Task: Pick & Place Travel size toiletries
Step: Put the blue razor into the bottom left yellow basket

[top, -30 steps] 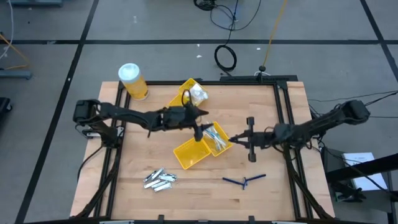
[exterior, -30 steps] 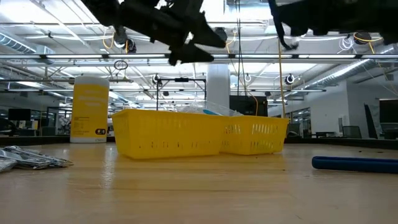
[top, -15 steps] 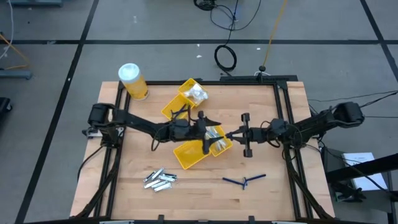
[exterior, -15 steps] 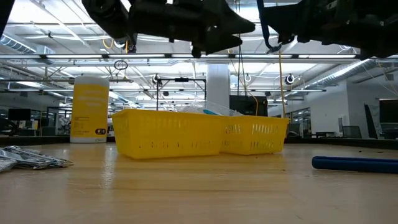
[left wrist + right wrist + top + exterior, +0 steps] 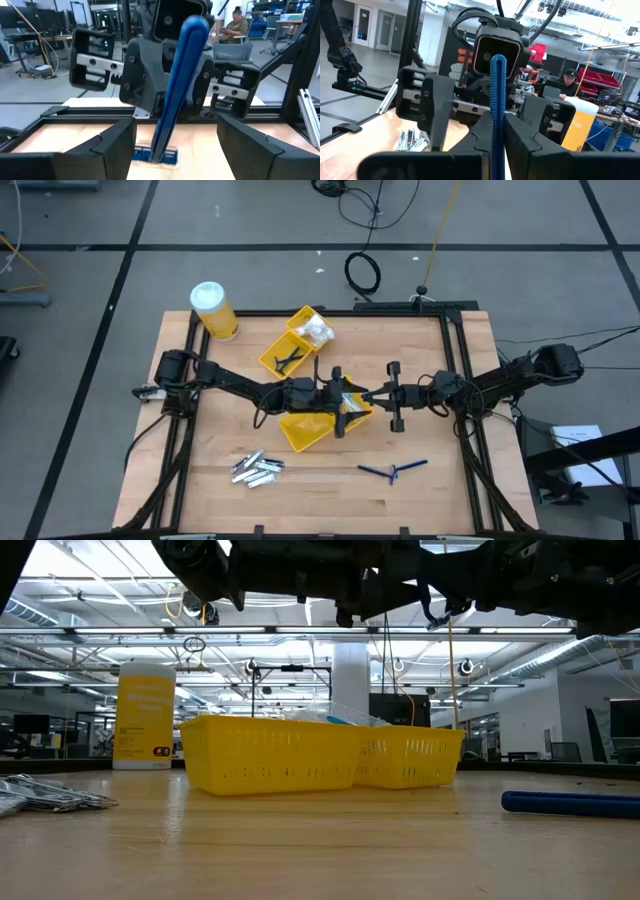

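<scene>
Table (image 5: 200, 480): wooden, trays (image 5: 310, 430) at centre. Left end effector (image 5: 338, 400) and right end effector (image 5: 375, 398): met nose to nose above the trays. Blue stick (image 5: 497, 107): clamped in the right fingers, long axis upright, lying between the left's spread fingers (image 5: 117, 145), apparently mid-handover.

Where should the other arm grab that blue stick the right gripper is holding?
Grip the free stretch of the blue stick jutting past the right gripper that clamps it. The left gripper faces it head-on, open, a finger on each side; closing across the thin shaft from there looks best.
</scene>
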Robot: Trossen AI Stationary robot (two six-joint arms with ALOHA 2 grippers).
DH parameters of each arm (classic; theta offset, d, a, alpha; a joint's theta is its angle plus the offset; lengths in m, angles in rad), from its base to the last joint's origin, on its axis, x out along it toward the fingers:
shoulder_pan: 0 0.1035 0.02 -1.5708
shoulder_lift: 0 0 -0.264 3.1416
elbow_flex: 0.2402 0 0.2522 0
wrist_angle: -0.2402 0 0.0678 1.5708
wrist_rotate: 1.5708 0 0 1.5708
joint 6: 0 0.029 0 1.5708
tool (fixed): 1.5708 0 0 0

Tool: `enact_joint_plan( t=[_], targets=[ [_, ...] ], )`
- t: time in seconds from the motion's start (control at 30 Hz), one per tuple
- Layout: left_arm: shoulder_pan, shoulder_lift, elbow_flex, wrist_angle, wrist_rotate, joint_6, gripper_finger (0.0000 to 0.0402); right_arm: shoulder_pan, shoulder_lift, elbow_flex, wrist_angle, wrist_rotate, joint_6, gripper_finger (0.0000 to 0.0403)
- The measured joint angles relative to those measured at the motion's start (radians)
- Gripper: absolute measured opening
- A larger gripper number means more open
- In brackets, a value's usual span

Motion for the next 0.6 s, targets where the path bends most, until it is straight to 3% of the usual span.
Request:
enact_joint_plan(
  t=[0.27, 0.6],
  targets=[
    [0.006, 0.001, 0.000, -0.014, 0.000, -0.004, 0.0205, 0.002, 0.000, 0.000, 0.023, -0.023, 0.002, 0.0016],
    [0.021, 0.000, 0.000, 0.023, 0.012, 0.030, 0.0044, 0.001, 0.001, 0.001, 0.023, -0.041, 0.004, 0.0016]
  ],
)
